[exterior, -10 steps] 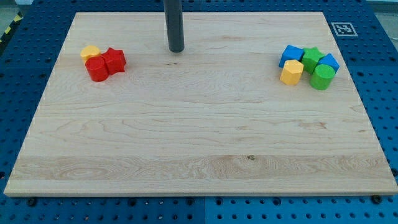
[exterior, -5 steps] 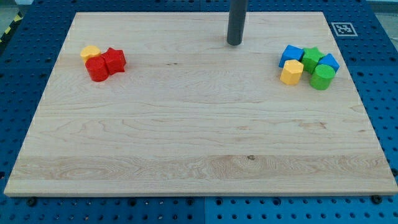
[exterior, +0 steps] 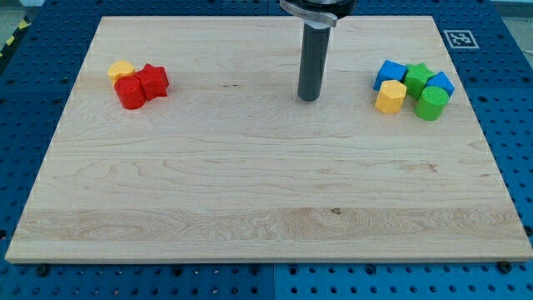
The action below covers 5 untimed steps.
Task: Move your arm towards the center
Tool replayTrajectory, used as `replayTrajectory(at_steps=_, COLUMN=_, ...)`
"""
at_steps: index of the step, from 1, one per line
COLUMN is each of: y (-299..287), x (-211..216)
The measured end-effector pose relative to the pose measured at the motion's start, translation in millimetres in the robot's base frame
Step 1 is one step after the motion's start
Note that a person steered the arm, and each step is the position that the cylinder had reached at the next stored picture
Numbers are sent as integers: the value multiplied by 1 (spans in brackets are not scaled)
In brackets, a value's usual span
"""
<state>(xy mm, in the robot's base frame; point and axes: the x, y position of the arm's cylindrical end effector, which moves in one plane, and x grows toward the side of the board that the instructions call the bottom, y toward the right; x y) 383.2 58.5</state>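
Observation:
My tip (exterior: 309,97) rests on the wooden board (exterior: 250,192), a little above and right of its middle, touching no block. At the view's left a red cylinder (exterior: 130,92), a red star-like block (exterior: 152,81) and a yellow block (exterior: 122,70) sit bunched together. At the view's right a yellow hexagonal block (exterior: 390,97), a blue block (exterior: 389,72), a green star block (exterior: 418,78), a green cylinder (exterior: 431,103) and another blue block (exterior: 441,83) form a cluster. My tip lies between the two groups, nearer the right one.
The board lies on a blue perforated table (exterior: 25,100). A black-and-white marker tag (exterior: 459,38) sits at the board's top right corner.
My tip has moved from the top left-centre of the board to the right, then down towards the middle. The blocks have not moved.

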Motion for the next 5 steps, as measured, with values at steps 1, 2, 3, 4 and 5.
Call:
replayTrajectory(at_steps=1, y=0, x=-3)
replayTrajectory(at_steps=2, y=0, x=-30)
replayTrajectory(at_steps=3, y=0, x=-47)
replayTrajectory(at_steps=4, y=0, x=-47)
replayTrajectory(at_steps=5, y=0, x=-44)
